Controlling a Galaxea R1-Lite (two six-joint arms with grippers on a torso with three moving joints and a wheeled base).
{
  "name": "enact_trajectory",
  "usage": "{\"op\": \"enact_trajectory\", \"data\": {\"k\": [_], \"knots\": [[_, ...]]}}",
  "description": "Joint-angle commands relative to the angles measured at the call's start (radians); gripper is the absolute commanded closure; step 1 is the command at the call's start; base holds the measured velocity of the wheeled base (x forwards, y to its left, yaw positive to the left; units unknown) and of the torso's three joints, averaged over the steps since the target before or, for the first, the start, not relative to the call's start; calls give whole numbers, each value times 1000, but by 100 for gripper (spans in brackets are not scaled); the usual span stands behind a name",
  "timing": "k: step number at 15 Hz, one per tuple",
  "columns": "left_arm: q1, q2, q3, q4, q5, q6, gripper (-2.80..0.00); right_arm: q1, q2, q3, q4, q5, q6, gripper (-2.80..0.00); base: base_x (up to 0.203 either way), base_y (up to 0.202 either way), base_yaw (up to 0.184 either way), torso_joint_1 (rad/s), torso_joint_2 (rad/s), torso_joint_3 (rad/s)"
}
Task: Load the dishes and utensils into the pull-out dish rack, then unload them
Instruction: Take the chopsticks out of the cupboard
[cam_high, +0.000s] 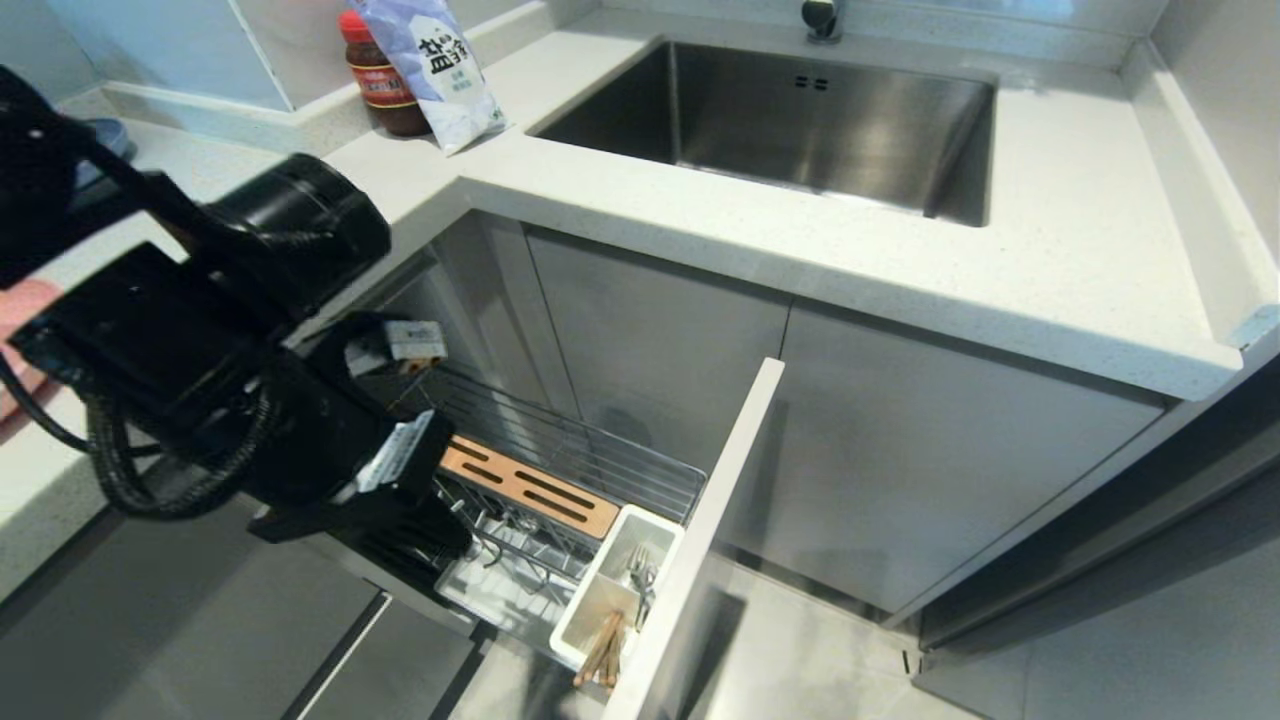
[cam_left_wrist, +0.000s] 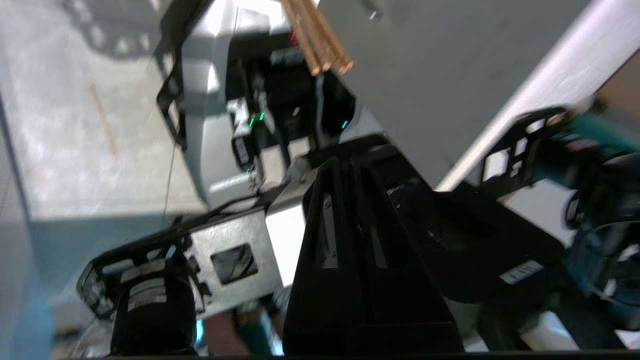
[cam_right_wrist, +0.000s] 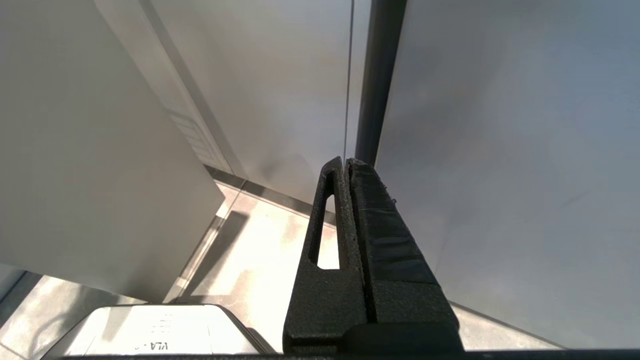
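The dish rack (cam_high: 600, 450) is shiny chrome wire with a matt wooden strip (cam_high: 530, 487). At its 5 o'clock, a smooth white plastic holder (cam_high: 600, 590) keeps wooden chopsticks (cam_high: 600, 650) and a metal fork (cam_high: 640, 575).

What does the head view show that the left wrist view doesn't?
Only the head view shows the rack pulled out, its wooden strip, the white holder with the fork, the sink and the counter. Only the left wrist view shows the left gripper shut with nothing in it, and the robot's base on the floor. Both show the chopsticks and the rack's pale front panel.
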Motion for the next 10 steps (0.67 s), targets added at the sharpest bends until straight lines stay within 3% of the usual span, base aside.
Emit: {"op": "enact_trajectory", "data": {"k": [1, 2, 3, 4, 10], "knots": [[-39, 94, 28, 8, 13, -5, 0, 0, -2, 2, 0, 0, 0, 0, 0, 0, 0, 0, 0, 0], [-49, 119, 43, 6, 30, -7, 0, 0, -2, 2, 0, 0, 0, 0, 0, 0, 0, 0, 0, 0], [-58, 140, 57, 4, 46, -7, -216, 1, -2, 2, 0, 0, 0, 0, 0, 0, 0, 0, 0, 0], [-64, 171, 59, 4, 56, -7, -280, 0, -2, 2, 0, 0, 0, 0, 0, 0, 0, 0, 0, 0], [-72, 336, 60, 3, 72, -13, -280, 1, -2, 2, 0, 0, 0, 0, 0, 0, 0, 0, 0, 0]]}}
